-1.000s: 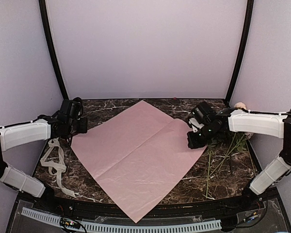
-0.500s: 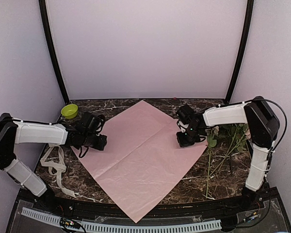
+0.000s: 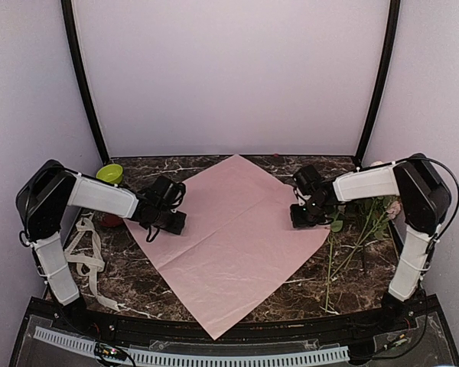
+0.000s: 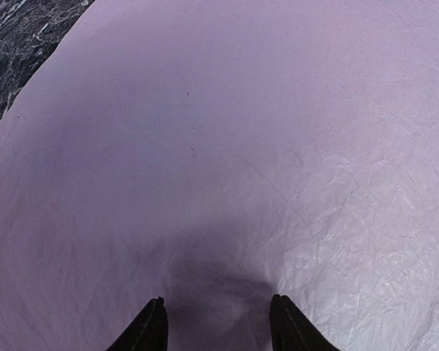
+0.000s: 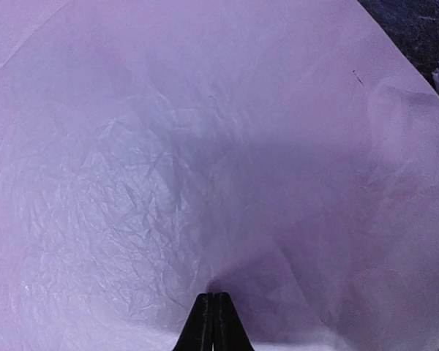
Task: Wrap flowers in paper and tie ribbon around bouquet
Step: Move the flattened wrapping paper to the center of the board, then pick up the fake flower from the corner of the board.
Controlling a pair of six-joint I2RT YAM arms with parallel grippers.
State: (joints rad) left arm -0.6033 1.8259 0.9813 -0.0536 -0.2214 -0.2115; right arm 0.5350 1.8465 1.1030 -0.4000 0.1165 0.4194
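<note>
— Dark marble table (image 3: 367, 283), pale lilac walls on three sides. And the paper?

— Paper (image 3: 229, 252) flat in the middle, pink face up, turned like a diamond, near corner reaching the table's front edge. Faint fold lines across it.

— Left pincer?

— Left pincer (image 3: 172, 223) low over the sheet's left corner. Fingers (image 4: 148, 329) spread apart, tips down on the sheet, a dark shadowed crease between them. Nothing clearly gripped.

— Right pincer?

— Right pincer (image 3: 302, 217) at the sheet's right corner. Fingers (image 5: 203, 325) pressed together, fine wrinkles fanning out from the tips. Pressing on the paper there, by the look of it.

— Flowers?

— Flowers (image 3: 359, 229) off the sheet, lying on the table to its right. Thin stems pointing toward the front, leaves and pale heads toward the back, beside the right arm.

— Ribbon?

— Ribbon (image 3: 84, 256) in loose loops on the far left, next to the left arm, apart from the paper.

— Anything else?

— Green bowl (image 3: 109, 174) in the back left corner. Red cup (image 3: 112, 221) close behind the left arm, mostly hidden.
</note>
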